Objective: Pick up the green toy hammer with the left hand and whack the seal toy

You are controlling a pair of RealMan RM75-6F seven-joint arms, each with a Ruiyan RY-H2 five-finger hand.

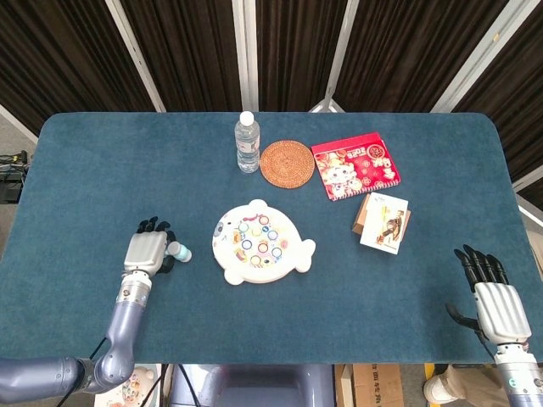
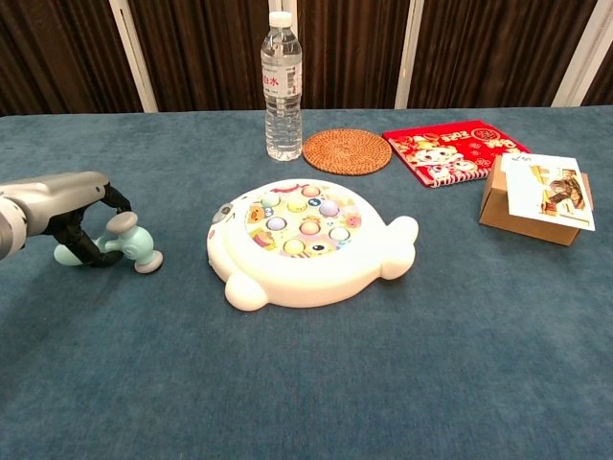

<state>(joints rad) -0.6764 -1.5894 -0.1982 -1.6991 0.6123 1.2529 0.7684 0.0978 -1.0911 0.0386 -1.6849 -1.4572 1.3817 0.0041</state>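
Observation:
The green toy hammer (image 2: 129,244) lies on the blue table to the left of the seal toy (image 2: 306,240), its head toward the seal. My left hand (image 2: 67,206) sits low over the handle with its dark fingers (image 2: 84,240) curled around it. In the head view the left hand (image 1: 146,252) covers the handle, and only the hammer (image 1: 179,251) head shows beside the white seal toy (image 1: 261,242). My right hand (image 1: 492,295) is held above the table's near right corner, fingers apart and holding nothing; the chest view does not show it.
A water bottle (image 2: 282,86) stands behind the seal toy, with a round woven coaster (image 2: 347,150) beside it. A red picture book (image 2: 455,150) and a small cardboard box (image 2: 536,198) lie at the right. The left hand is well back from the table's (image 1: 76,170) front edge.

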